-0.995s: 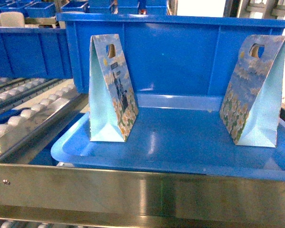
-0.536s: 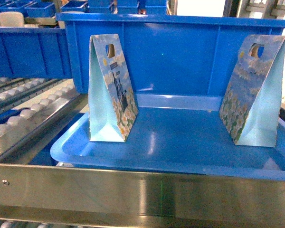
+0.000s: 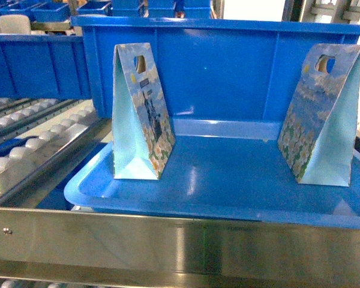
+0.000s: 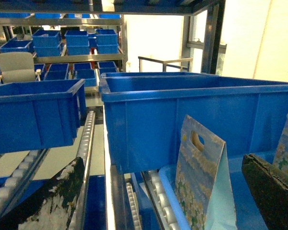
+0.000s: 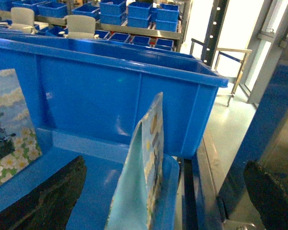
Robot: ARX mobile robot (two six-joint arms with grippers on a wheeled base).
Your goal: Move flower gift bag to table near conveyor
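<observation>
Two flower gift bags stand upright on a shallow blue tray (image 3: 228, 198), the left bag (image 3: 141, 114) and the right bag (image 3: 321, 117). Neither gripper shows in the head view. My left gripper (image 4: 158, 201) is open, and the left bag (image 4: 201, 187) stands ahead between its dark fingers (image 4: 48, 201), nearer the right one, untouched. My right gripper (image 5: 158, 201) is open too, with the right bag (image 5: 141, 182) edge-on ahead between its fingers (image 5: 273, 196). The conveyor (image 3: 42, 141) of white rollers runs at the left. The table is out of view.
A large blue bin (image 3: 228, 72) stands right behind the tray. Another blue bin (image 3: 36, 63) sits on the rollers at the left. A steel front rail (image 3: 180, 240) crosses below the tray. Shelves of blue bins (image 4: 81, 43) fill the background.
</observation>
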